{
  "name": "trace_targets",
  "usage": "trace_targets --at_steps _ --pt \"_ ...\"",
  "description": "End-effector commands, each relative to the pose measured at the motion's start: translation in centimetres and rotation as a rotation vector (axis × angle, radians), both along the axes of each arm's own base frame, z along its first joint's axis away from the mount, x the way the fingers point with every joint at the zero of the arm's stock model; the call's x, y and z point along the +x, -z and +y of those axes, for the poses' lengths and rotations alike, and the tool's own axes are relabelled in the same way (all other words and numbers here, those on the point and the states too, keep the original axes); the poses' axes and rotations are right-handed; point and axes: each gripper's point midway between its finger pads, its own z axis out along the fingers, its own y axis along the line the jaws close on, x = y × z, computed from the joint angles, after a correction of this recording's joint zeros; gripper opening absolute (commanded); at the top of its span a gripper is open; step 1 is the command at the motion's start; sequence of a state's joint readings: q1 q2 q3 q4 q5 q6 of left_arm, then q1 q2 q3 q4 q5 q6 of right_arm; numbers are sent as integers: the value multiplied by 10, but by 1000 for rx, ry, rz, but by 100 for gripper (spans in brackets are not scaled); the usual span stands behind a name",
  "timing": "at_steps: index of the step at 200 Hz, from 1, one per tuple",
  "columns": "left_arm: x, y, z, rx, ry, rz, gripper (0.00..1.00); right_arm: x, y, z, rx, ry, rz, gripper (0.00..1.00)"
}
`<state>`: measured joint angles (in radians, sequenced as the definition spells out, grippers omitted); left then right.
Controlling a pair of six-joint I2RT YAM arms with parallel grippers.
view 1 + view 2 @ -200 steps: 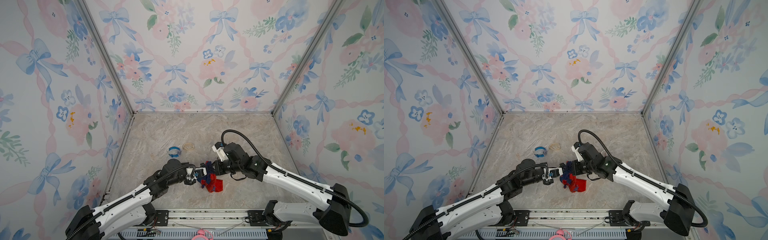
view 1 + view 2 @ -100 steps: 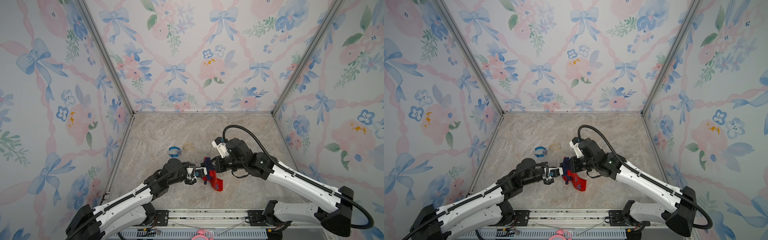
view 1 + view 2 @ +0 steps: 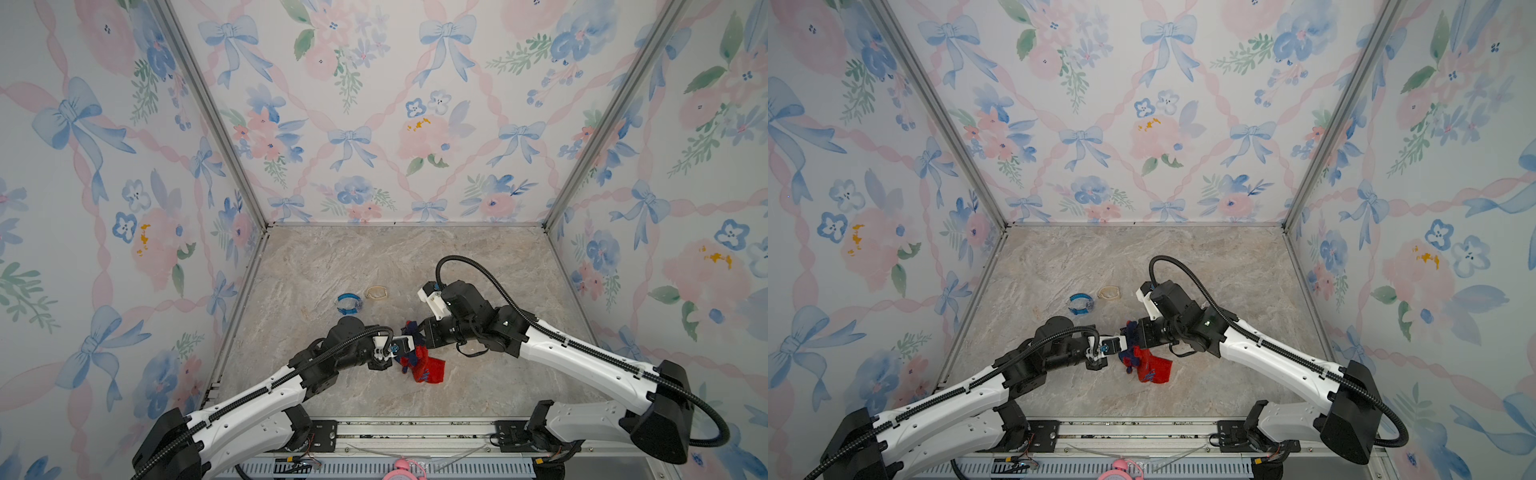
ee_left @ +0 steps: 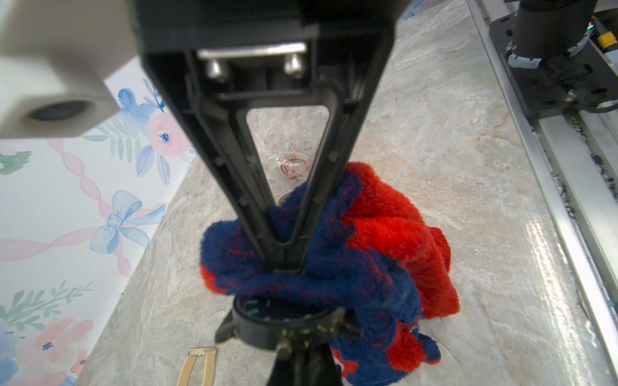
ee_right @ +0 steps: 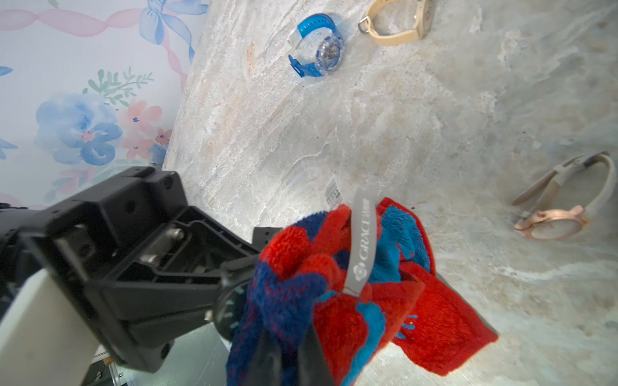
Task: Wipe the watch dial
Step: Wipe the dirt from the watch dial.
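the black watch point(image 4: 267, 329) is held up off the table, near its front middle. the left gripper point(image 4: 296, 344) is pinched narrow on its case. its dial point(image 5: 228, 310) faces the right gripper point(image 4: 284, 264), and only a sliver of it shows. a blue fold of the red and blue cloth point(image 4: 384, 234) lies pressed over most of the face. the right gripper is clamped tight on a bunch of that cloth, its two fingers meeting in a v at the tips, right against the watch. the rest of the cloth hangs from the grip, and its red end lies on the marble-look table point(image 3: 374, 257). a grey label point(image 5: 363, 240) reading grace runs across the cloth.

the left arm point(image 3: 257, 395) and the right arm point(image 3: 582, 357) come in low from the rail point(image 3: 415, 428) at the near edge, forearms nearly level. in both top views the grippers point at each other almost tip to tip.

farther back on the table, well apart from the cloth, a blue watch point(image 3: 348, 303) and a beige watch point(image 3: 377, 293) lie just beside each other. a rose-gold watch point(image 5: 551, 224) with a pale strap lies on its side near the cloth, shown in the right wrist view.
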<state>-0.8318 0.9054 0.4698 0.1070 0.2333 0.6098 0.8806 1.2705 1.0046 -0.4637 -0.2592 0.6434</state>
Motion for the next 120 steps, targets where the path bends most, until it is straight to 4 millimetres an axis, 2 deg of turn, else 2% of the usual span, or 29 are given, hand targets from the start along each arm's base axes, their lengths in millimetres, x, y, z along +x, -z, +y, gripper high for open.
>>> trace_targets --at_steps 1,23,48,86,120 --pt "-2 -25 -7 -78 28 -57 5 0 -1 -11 20 11 -2 0" --pt "-2 -25 -6 -79 26 -55 5 0 -6 -20 23 28 -9 0" --pt "-2 -24 -6 -76 22 -54 5 -2 -22 -20 54 28 -30 0" --pt "-2 -23 -5 -75 19 -54 5 -9 -49 -5 87 -17 -69 0" --pt "-2 -22 -6 -72 23 -50 5 -12 -47 12 93 -46 -62 0"
